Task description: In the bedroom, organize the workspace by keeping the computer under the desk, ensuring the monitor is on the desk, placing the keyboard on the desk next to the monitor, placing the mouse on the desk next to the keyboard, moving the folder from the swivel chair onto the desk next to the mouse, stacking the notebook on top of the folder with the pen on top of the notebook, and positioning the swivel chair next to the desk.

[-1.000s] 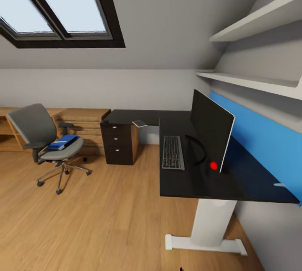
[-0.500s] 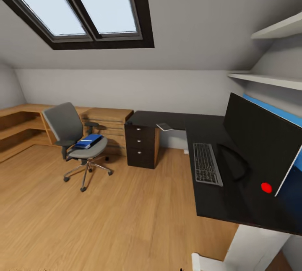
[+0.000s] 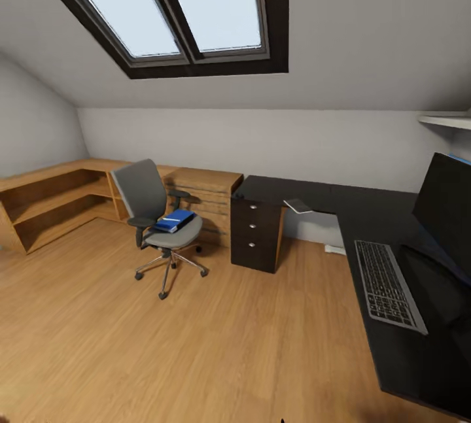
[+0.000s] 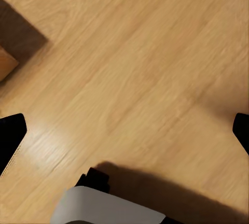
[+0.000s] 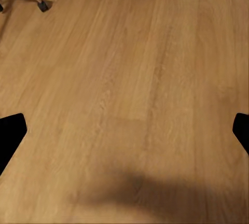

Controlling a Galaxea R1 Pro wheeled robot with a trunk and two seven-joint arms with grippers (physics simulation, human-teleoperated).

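- Wood shelving (image 3: 46, 204) runs along the left wall under the sloped ceiling; it plays no part in the job.
- The swivel chair (image 3: 160, 220) stands out on the wood floor (image 3: 196, 344), in front of the shelving and apart from the desk, so it has yet to be moved beside it.
- The blue folder (image 3: 174, 219) lies on the chair seat; moving it to the desk is not done.
- A dark drawer unit (image 3: 256, 233) sits under the left end of the desk's far wing.
- A small flat light thing (image 3: 297, 205) lies on the desk's far wing; too small to tell what it is.
- The keyboard (image 3: 387, 284) lies flat on the desk, just beside the monitor (image 3: 448, 207), which stands upright at the right edge. Those two steps look done.
- Mouse, notebook, pen and computer cannot be made out, so those steps are unjudged.
- The left gripper (image 4: 124, 130) has its fingertips spread wide over bare floor, grasping nothing.
- The right gripper (image 5: 124, 130) is likewise spread wide and empty, with a chair caster (image 5: 42, 5) at the far edge of its view.
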